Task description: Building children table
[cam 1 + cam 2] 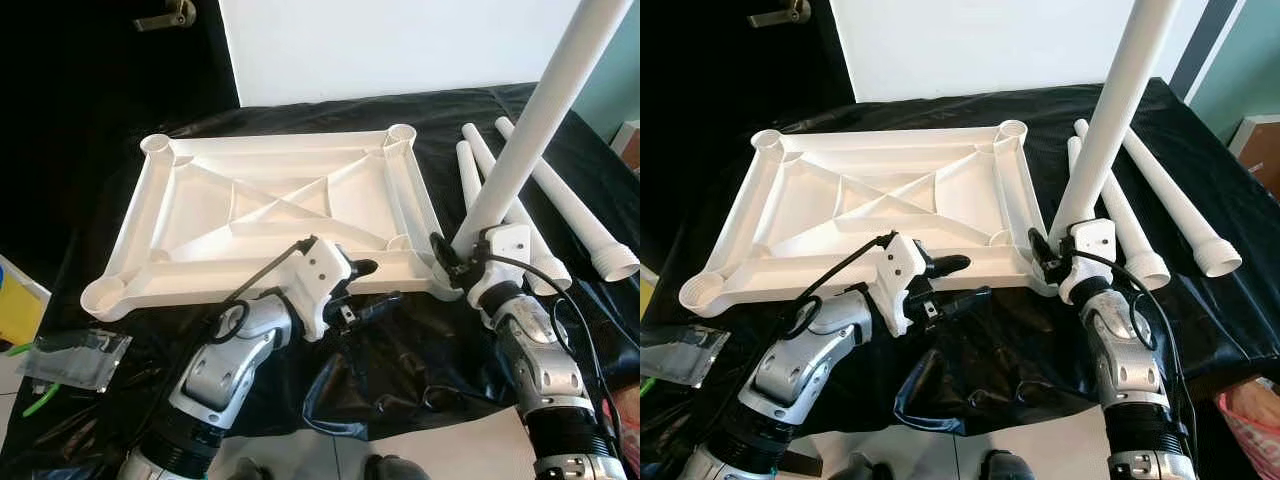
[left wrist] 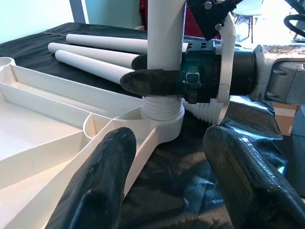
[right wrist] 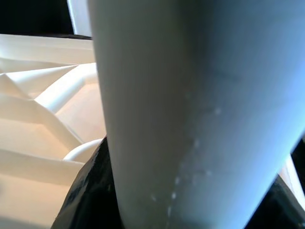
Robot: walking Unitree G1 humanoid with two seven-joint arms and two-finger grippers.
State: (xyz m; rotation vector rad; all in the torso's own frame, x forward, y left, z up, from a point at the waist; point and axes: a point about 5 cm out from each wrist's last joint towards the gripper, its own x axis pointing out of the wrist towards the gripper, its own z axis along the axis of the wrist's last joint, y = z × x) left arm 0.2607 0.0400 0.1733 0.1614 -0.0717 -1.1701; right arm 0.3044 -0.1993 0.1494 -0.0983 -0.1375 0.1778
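The white tabletop lies upside down on a black sheet, with round sockets at its corners. My right gripper is shut on a long white table leg and holds it upright, slightly tilted. The leg's threaded end sits in the near right corner socket. In the right wrist view the leg is right in front of the camera. My left gripper is open just in front of the tabletop's near edge, pointing at that corner with nothing between its fingers.
Three loose white legs lie on the black sheet to the right of the tabletop. A clear plastic bag with green parts lies at the near left. A pink bag is at the floor on the right.
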